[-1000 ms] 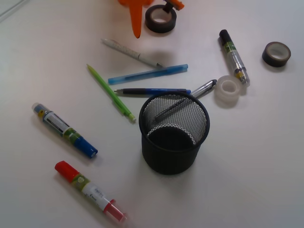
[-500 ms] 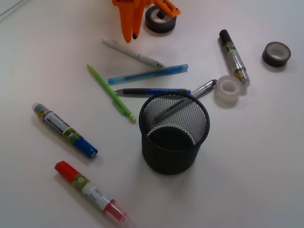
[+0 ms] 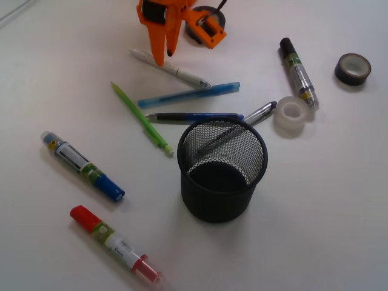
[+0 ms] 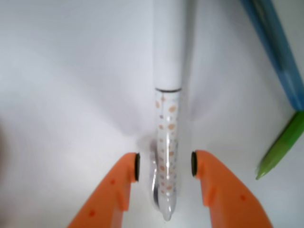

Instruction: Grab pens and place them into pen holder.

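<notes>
Orange hand [image 4: 164, 166] apart astride white pen [image 4: 167, 95] | five pens on table | one mesh holder [image 3: 222, 170]

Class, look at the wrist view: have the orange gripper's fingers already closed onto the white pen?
No: the white pen lies between the orange gripper fingers with a gap visible on each side.

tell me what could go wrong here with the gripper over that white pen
The open gripper straddles the white pen only near its end, so the pen may pivot or slip when lifted. The light blue pen lies close beside it in the front view and might get nudged.
</notes>
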Motion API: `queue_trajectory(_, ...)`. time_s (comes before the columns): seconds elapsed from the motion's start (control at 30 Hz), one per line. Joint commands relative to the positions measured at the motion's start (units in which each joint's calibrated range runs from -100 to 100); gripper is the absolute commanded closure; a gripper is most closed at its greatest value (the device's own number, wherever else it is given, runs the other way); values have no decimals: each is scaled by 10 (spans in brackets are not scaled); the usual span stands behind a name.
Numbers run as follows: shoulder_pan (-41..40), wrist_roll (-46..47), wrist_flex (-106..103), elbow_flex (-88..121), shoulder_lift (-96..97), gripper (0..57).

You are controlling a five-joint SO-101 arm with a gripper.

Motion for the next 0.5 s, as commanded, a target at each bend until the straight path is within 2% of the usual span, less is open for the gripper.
queue_trajectory(0.0,5,-2,-1,-43,41,447)
queue_trajectory(0.2,20,-3,-4,-54,83,450)
queue_trajectory(0.27,21,-3,-3,-58,89,484)
queue_trajectory(0.37,21,-2,-2,-63,95,575)
queue_trajectory(0.47,21,-3,-1,-60,87,571)
